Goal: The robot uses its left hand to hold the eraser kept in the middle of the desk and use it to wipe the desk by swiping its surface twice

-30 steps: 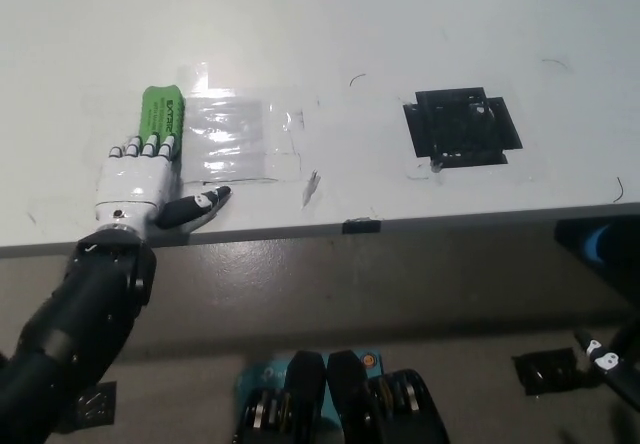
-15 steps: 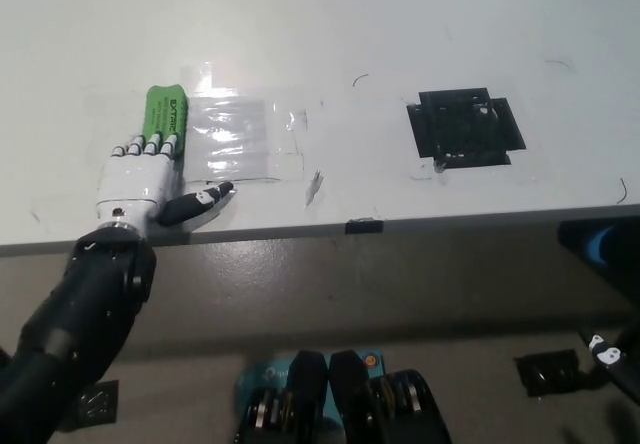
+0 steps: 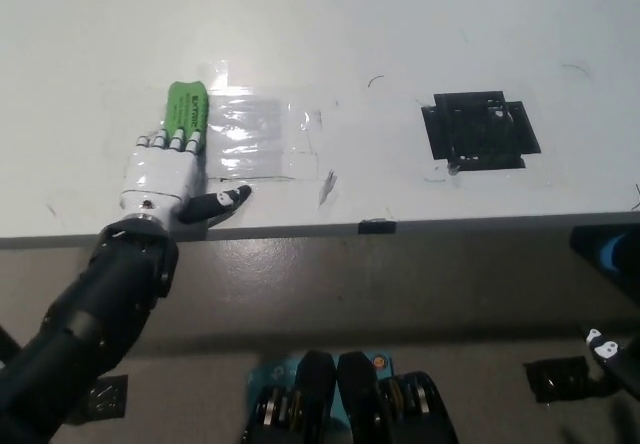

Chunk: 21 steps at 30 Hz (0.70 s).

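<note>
A green eraser (image 3: 187, 106) lies lengthwise on the white desk (image 3: 400, 34), left of the middle. My white left hand (image 3: 165, 174) rests flat on the desk just in front of it. Its fingertips (image 3: 175, 143) lie over the eraser's near end, and the thumb (image 3: 218, 203) sticks out to the right, away from the eraser. The fingers are stretched out, not wrapped around the eraser. Only a small black piece of my right hand (image 3: 600, 346) shows at the bottom right, below the desk edge; its fingers are hidden.
A shiny patch of clear tape (image 3: 262, 136) lies right beside the eraser. A black taped square (image 3: 480, 131) sits further right. The desk's front edge (image 3: 450, 224) runs across the picture with a small black tab (image 3: 377, 226) on it. Faint pen marks dot the surface.
The whole picture has shifted slightly to the right, so the camera moved. The left hand keeps the same place against the eraser.
</note>
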Motion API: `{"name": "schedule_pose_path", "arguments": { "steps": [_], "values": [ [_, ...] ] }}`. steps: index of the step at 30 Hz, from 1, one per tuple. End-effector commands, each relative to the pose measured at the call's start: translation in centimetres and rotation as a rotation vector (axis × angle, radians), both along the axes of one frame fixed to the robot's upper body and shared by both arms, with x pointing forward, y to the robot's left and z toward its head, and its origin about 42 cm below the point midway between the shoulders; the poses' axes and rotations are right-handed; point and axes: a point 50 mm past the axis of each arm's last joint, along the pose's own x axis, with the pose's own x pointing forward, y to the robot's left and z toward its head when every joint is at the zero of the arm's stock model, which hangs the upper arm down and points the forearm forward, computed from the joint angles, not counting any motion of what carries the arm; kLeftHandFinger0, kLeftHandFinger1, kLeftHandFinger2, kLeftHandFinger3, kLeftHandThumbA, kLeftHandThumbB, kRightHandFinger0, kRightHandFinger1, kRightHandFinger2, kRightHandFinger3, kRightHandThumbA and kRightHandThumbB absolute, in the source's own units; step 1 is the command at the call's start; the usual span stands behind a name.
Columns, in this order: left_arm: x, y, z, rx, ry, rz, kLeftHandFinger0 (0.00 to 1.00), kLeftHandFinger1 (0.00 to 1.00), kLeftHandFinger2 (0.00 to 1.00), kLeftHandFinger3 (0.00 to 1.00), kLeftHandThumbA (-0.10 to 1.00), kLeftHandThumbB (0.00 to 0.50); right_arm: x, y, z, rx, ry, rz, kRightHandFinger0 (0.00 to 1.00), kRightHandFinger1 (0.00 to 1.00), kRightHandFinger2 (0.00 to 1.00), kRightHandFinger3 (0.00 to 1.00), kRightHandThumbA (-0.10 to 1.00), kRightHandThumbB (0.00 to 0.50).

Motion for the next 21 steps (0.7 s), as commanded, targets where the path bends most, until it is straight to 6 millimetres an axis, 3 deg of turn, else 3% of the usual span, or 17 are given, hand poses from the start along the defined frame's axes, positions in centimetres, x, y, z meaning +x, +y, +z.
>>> {"name": "schedule_pose_path", "arguments": {
  "steps": [1,4,13,15,18,20,21],
  "values": [
    [-3.2,-6.8,-6.2,0.053,0.298,-0.134,1.0,1.0,1.0,1.0,1.0,0.5,0.8,0.2,1.6,-0.013,-0.064,0.023,0.95,0.93,0.94,0.97,1.0,0.05],
    [-3.3,-10.8,-6.3,0.107,0.331,-0.205,1.0,1.0,1.0,1.0,1.0,0.5,1.0,0.3,1.8,-0.008,-0.074,0.039,0.98,0.94,0.96,1.0,1.0,0.069],
    [-4.8,-16.6,-7.3,0.054,0.366,-0.267,1.0,1.0,1.0,1.0,1.0,0.5,1.2,0.2,2.1,0.018,-0.127,-0.005,0.92,0.91,0.92,0.97,1.0,0.103],
    [-4.8,-16.6,-7.3,0.053,0.366,-0.265,1.0,1.0,1.0,1.0,1.0,0.5,1.2,0.2,2.2,0.018,-0.128,-0.003,0.92,0.91,0.92,0.97,1.0,0.105],
    [-5.5,-18.8,-7.1,0.021,0.38,-0.32,1.0,1.0,1.0,1.0,1.0,0.5,1.4,0.3,2.2,0.025,-0.137,-0.041,0.94,0.93,0.96,1.0,1.0,0.084],
    [-5.9,-20.1,-6.9,-0.005,0.382,-0.351,1.0,1.0,1.0,1.0,1.0,0.5,1.4,0.1,2.2,0.008,-0.15,-0.068,0.9,0.91,0.94,0.99,1.0,0.038],
    [-6.4,-21.9,-6.7,-0.012,0.38,-0.373,1.0,1.0,1.0,1.0,1.0,0.5,1.4,-0.1,2.2,0.013,-0.154,-0.077,0.91,0.93,0.96,1.0,1.0,0.019]
  ]
}}
